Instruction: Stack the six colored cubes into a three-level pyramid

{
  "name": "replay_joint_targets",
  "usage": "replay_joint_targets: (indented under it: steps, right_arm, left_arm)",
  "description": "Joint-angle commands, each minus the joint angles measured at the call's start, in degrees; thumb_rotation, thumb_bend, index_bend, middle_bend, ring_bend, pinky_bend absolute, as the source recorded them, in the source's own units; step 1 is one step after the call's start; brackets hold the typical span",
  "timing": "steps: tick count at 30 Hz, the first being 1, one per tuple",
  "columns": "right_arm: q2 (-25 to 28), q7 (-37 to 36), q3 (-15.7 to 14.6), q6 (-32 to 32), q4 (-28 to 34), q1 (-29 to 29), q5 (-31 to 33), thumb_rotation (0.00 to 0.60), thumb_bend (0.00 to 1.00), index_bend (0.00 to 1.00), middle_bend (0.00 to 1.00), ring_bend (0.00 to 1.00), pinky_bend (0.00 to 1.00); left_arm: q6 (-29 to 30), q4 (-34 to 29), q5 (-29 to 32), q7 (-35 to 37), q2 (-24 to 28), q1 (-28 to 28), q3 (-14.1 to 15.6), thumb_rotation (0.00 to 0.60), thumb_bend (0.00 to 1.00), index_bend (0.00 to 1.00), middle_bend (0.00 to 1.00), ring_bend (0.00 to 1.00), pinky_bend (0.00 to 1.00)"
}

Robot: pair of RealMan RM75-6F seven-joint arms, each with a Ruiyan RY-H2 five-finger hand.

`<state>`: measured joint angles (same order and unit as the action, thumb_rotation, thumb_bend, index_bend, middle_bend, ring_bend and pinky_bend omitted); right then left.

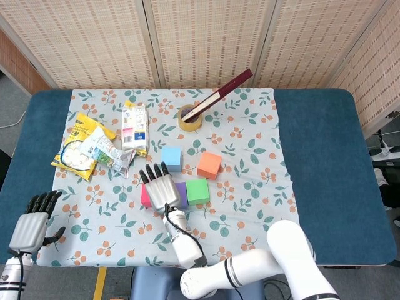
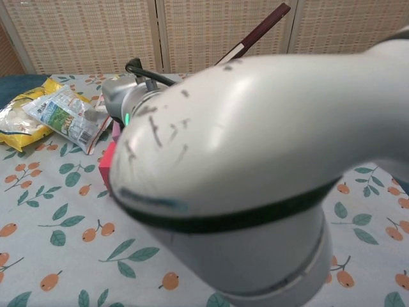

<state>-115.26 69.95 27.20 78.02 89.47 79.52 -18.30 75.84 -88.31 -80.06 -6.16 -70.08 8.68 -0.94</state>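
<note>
Right hand (image 1: 163, 189) sits over the near cube cluster, fingers stretched flat and pointing away from the robot, palm down on top of the cubes; cannot tell if it grasps anything under the palm. Its arm fills most of the chest view, so little help there.

Under and beside that hand: pink cube (image 1: 145, 196) pokes out on its left side, purple cube (image 1: 182, 190) on its right, touching or nearly touching the green cube (image 1: 197, 190). These three make a rough row, probably the base level, not confirmed tidy since the hand covers the middle.

Further back: blue cube (image 1: 172, 157) and orange cube (image 1: 209, 165), each alone on the floral cloth (image 1: 250, 156), apart from the row. All six cubes visible; the sixth, also purple, shows above the pink one.

Left hand (image 1: 32, 220) hovers at the near left table edge, fingers loosely extended, empty, well away from the cubes.

Progress judgement: early. Base row at best laid out; one purple cube at second-level height by the hand, no top cube. Blue and orange not yet placed.
</note>
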Motion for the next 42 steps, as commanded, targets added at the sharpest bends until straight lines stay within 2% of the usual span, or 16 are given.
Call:
replay_joint_targets:
  steps: [1, 9, 31, 42]
  right_arm:
    - [0.0, 0.6, -0.1, 0.1, 0.4, -0.1, 0.5, 0.600, 0.18, 0.00, 0.00, 0.00, 0.00]
    - [0.2, 1.1, -0.2, 0.5, 0.9, -0.4, 0.4, 0.600, 0.18, 0.00, 0.00, 0.00, 0.00]
    - [-3.4, -1.7, 1.2, 0.5, -3.6, -0.1, -2.8, 0.600, 0.18, 0.00, 0.00, 0.00, 0.00]
    - [-3.2, -1.4, 1.9, -0.3, -2.5, -1.0, -2.5, 0.600, 0.18, 0.00, 0.00, 0.00, 0.00]
  left_arm:
    - [0.1, -0.1, 0.0, 0.1, 0.1, 0.0, 0.0, 0.600, 0.31, 0.00, 0.04, 0.00, 0.05]
    - [0.2, -0.2, -0.2, 0.0, 0.1, -0.1, 0.1, 0.600, 0.31, 0.00, 0.04, 0.00, 0.05]
    - [0.3, -0.1, -0.3, 0.5, 0.3, -0.1, 0.0, 0.600, 0.31, 0.00, 0.04, 0.00, 0.05]
    - [0.7, -0.3, -0.4, 0.7, 0.5, -0.3, -0.1, 0.600, 0.31, 0.00, 0.04, 0.00, 0.05]
